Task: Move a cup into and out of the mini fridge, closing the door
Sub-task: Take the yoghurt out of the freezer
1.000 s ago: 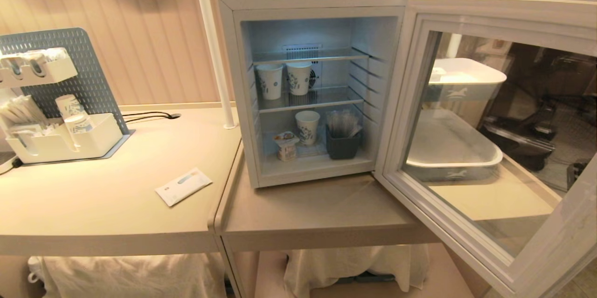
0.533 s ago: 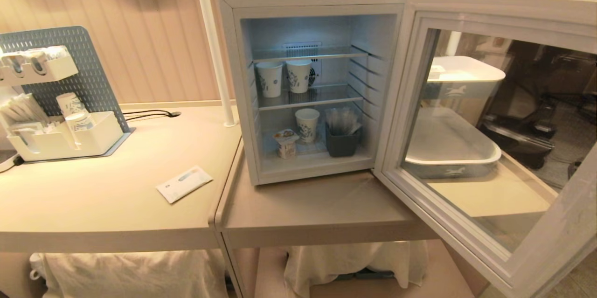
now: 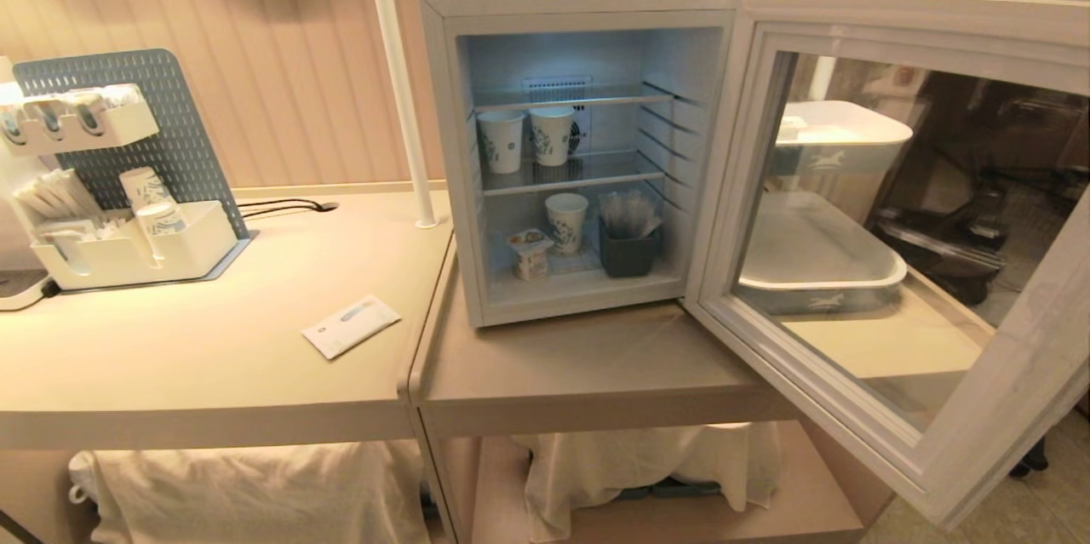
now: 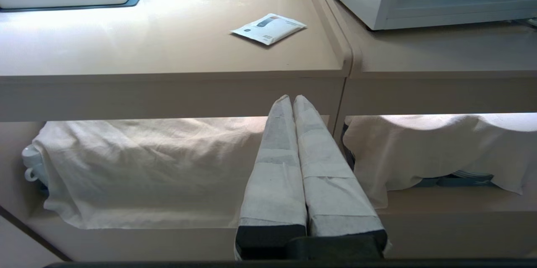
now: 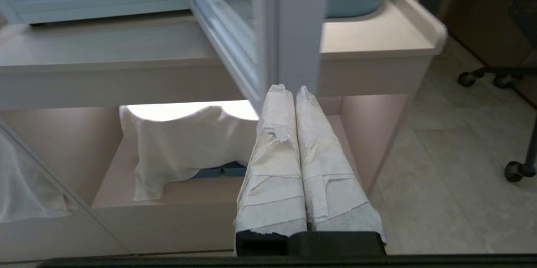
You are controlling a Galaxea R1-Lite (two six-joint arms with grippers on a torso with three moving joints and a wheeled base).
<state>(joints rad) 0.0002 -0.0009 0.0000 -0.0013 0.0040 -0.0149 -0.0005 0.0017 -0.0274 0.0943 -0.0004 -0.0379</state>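
My view has slid a little since a second ago: the mini fridge [image 3: 579,152] and the counter [image 3: 588,365] sit further right in the head view, everything shifting together, so it is my camera that moved, not the things. Nothing on the shelves has changed place.

The door [image 3: 894,220] stands swung wide to my right, its glass showing the white tubs behind it. The cup [image 3: 530,253], foil lid up, rests on the fridge's floor near the front left, just beside a taller paper cup [image 3: 566,222] and near a dark holder [image 3: 628,248].

My left gripper [image 4: 292,98] hangs low in front of the counter's edge, below a flat white packet [image 4: 268,28]; its wrapped fingers are pressed together on nothing. My right gripper [image 5: 289,88] sits equally low, just under the door's free edge, jaws likewise closed and empty.

With the cup already inside and the door open, I judge the fetching-out is next: I am easing away from the fridge, and neither arm has yet been raised toward the shelf.
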